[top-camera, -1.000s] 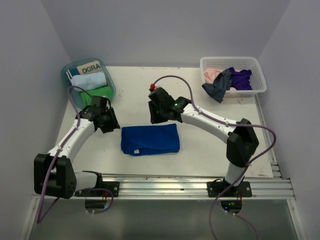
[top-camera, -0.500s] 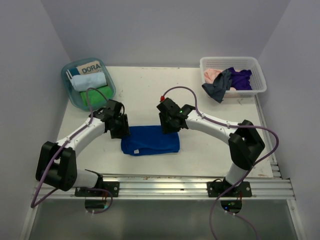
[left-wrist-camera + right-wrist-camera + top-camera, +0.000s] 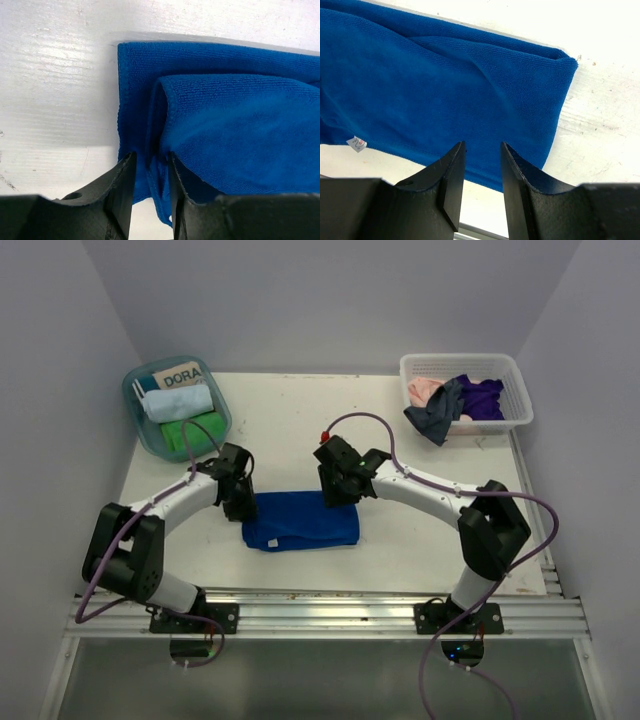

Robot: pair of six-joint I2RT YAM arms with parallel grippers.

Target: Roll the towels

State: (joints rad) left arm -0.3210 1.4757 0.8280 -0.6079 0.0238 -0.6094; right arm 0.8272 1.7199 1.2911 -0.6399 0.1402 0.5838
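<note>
The royal blue towel (image 3: 300, 522) lies folded on the white table between my arms. Its small white tag (image 3: 356, 143) is near its front edge. My left gripper (image 3: 243, 504) is at the towel's left edge. In the left wrist view (image 3: 151, 157) its jaws are still open around a raised fold of the towel (image 3: 240, 130), and the cloth edge hangs between them. My right gripper (image 3: 340, 492) is at the towel's far right edge. In the right wrist view (image 3: 482, 145) its jaws stand slightly apart over the flat towel (image 3: 420, 90) with nothing between them.
A teal bin (image 3: 135, 405) at the back left holds a rolled light blue towel (image 3: 178, 402), a green towel (image 3: 195, 428) and a DORA card (image 3: 182, 376). A white basket (image 3: 510, 370) at the back right holds pink (image 3: 425, 390), grey (image 3: 437, 415) and purple (image 3: 483, 395) towels. A metal rail (image 3: 380, 605) runs along the front.
Both grippers came forward and down from behind the towel onto it. In the last half second the left gripper closed in on the left edge; the right barely moved.
</note>
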